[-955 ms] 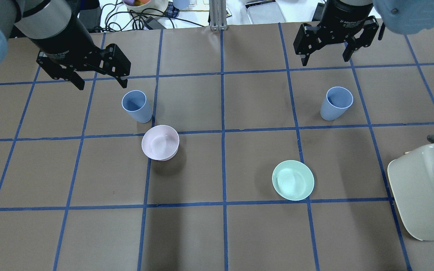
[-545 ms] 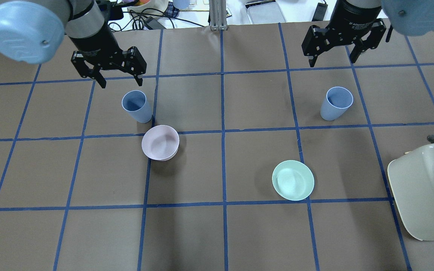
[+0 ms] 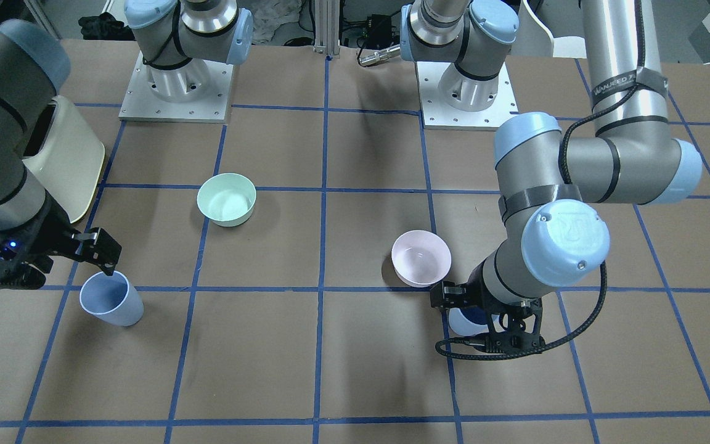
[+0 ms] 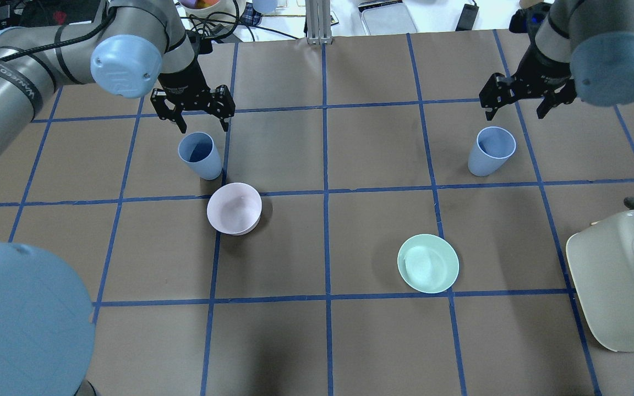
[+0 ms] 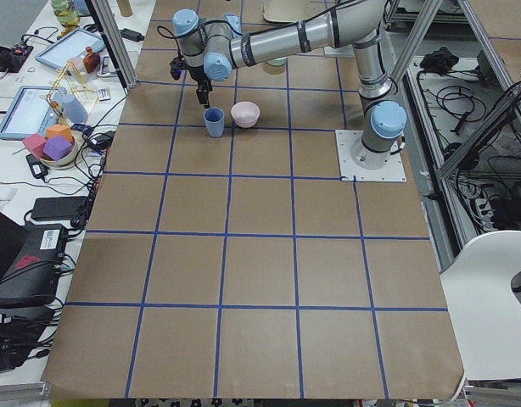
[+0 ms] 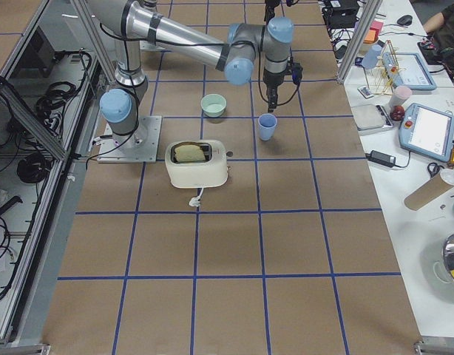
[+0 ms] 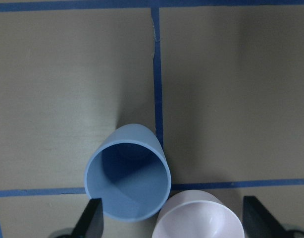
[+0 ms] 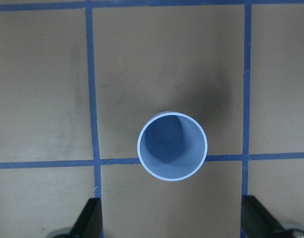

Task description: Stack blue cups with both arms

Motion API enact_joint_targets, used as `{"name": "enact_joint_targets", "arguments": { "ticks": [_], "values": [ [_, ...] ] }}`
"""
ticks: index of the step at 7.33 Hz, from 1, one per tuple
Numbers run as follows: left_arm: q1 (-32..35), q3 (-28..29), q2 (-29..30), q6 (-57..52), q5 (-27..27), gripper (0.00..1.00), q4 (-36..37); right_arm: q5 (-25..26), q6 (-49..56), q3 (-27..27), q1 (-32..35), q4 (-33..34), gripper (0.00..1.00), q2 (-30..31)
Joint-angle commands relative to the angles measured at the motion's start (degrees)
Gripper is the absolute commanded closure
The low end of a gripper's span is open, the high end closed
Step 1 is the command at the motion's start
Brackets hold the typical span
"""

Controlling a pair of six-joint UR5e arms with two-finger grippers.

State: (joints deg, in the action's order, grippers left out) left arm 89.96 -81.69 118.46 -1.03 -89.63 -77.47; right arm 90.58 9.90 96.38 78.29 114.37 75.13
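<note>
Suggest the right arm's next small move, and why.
Probably lower the right gripper straight down around its blue cup: the jaws are open, the upright cup sits centred between them in the wrist view, and nothing is gripped yet.

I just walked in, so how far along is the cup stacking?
Nothing is stacked yet: the left blue cup and the right blue cup stand apart on the table. In hand: left gripper and right gripper hover above them, jaws open. Left: grasp, lift, nest.
</note>
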Motion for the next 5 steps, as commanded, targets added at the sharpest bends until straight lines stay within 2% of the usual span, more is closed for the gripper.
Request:
{"name": "enact_joint_targets", "arguments": {
  "ticks": [1,2,3,4,5],
  "values": [
    [0.0,-2.7,2.1,0.0,0.0,0.31,0.3,-0.1,1.3,3.2,-2.3,6.8,0.0,-5.8],
    [0.0,-3.6,2.6,0.0,-0.2,0.67,0.5,-0.2,3.9,3.2,-2.3,6.8,0.0,-6.3],
    [0.0,-3.1,2.6,0.1,-0.3,1.0,1.7,-0.2,4.2,3.6,-2.4,6.7,0.04,-6.9],
    [0.0,-3.4,2.4,0.8,0.2,1.0,3.9,-0.2,4.2,3.7,-2.4,6.7,0.25,-7.2],
    [0.6,-3.0,2.0,1.4,0.0,1.0,4.7,-0.2,4.2,3.6,-2.4,6.6,0.71,-7.2]
  ]
}}
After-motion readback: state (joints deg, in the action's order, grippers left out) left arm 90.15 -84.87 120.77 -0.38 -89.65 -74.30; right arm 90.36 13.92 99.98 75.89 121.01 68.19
